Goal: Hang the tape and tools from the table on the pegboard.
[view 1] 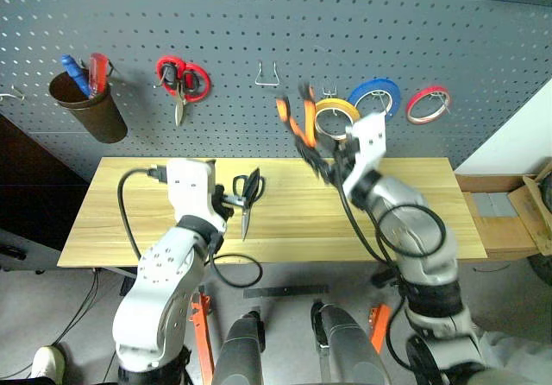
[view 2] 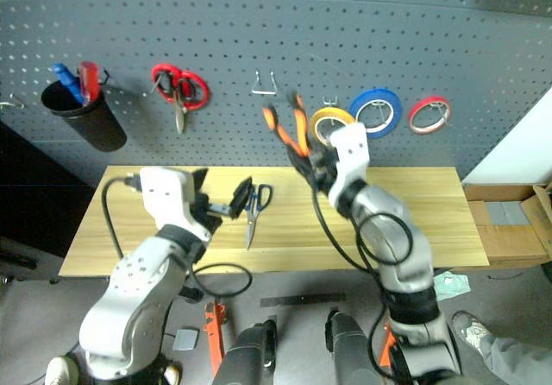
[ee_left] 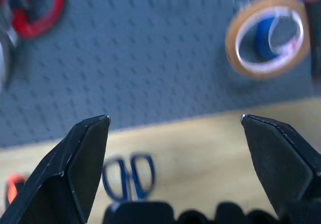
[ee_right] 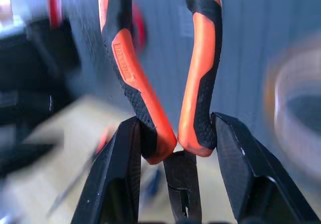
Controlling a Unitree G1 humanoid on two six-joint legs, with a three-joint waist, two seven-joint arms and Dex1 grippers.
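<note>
With my right claw [ee_right: 175, 148] clamped on the pliers [view 1: 297, 117], handles up, the empty hook [view 1: 266, 74] sits probably at eleven o'clock; left claw [ee_left: 175, 128] gapes empty.

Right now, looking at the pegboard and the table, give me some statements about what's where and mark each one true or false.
1. The right gripper holds the pliers, handles up. True.
2. The yellow tape lies on the table. False: it hangs on the pegboard, beside the blue roll.
3. The dark-handled scissors lie on the table. True.
4. The left gripper grips the scissors. False: its jaws stand open and empty.
5. The red-handled scissors hang on the pegboard. True.
</note>
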